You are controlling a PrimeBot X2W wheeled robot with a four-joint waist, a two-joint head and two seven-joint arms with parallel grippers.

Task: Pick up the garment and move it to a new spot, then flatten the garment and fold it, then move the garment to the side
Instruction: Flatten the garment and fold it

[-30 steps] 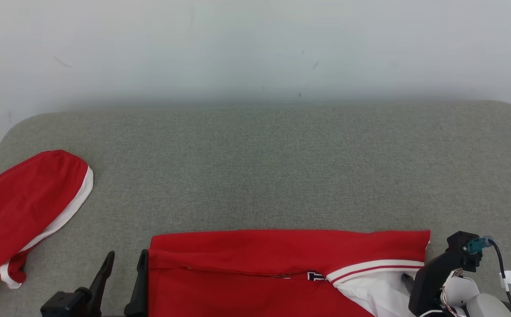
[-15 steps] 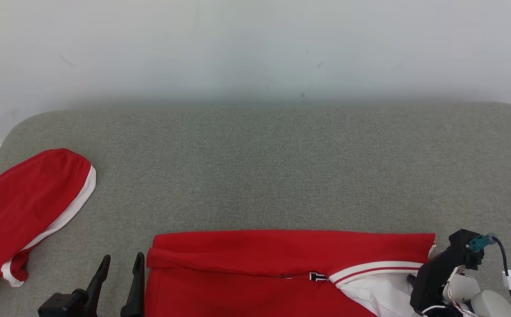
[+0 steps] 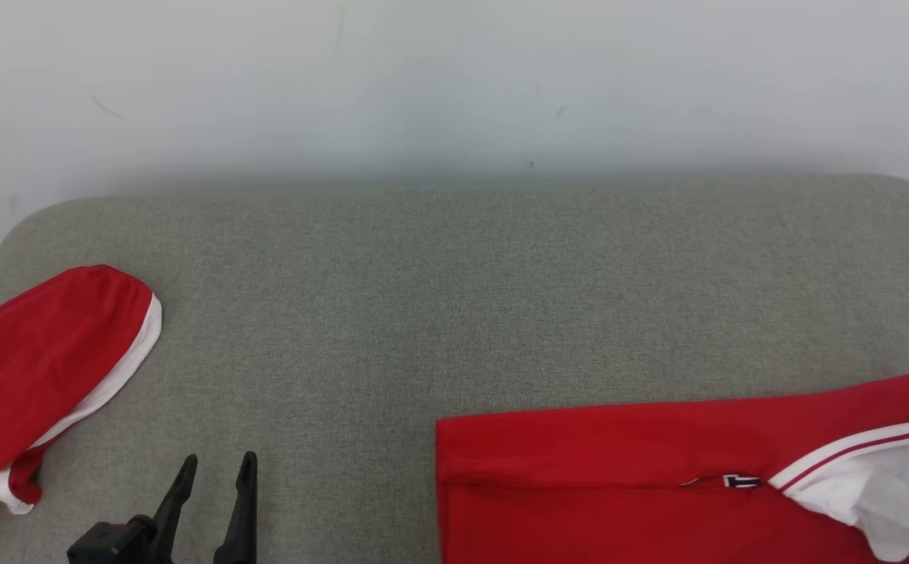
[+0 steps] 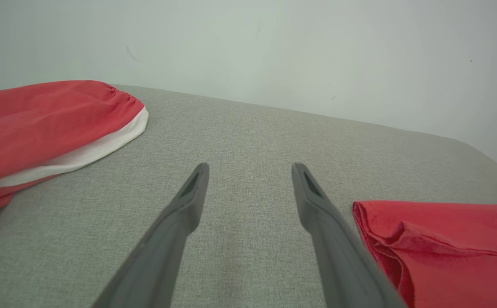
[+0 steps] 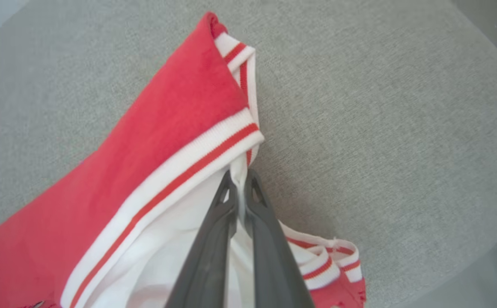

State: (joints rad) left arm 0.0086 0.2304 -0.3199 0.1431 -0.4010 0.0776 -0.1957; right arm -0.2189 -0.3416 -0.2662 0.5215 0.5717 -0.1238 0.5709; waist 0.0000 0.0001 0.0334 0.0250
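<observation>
The right claw (image 5: 240, 175) pinches the soft, floppy shirt (image 3: 618, 462) at its white edge, near the neck, I think. The left claw (image 4: 250, 167) is wide open, holding nothing.

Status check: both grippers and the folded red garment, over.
Left gripper open, apart from the cloth. Right gripper shut on folded garment, pinching white fabric beside the striped trim. Second red garment lies far left, apart.
</observation>
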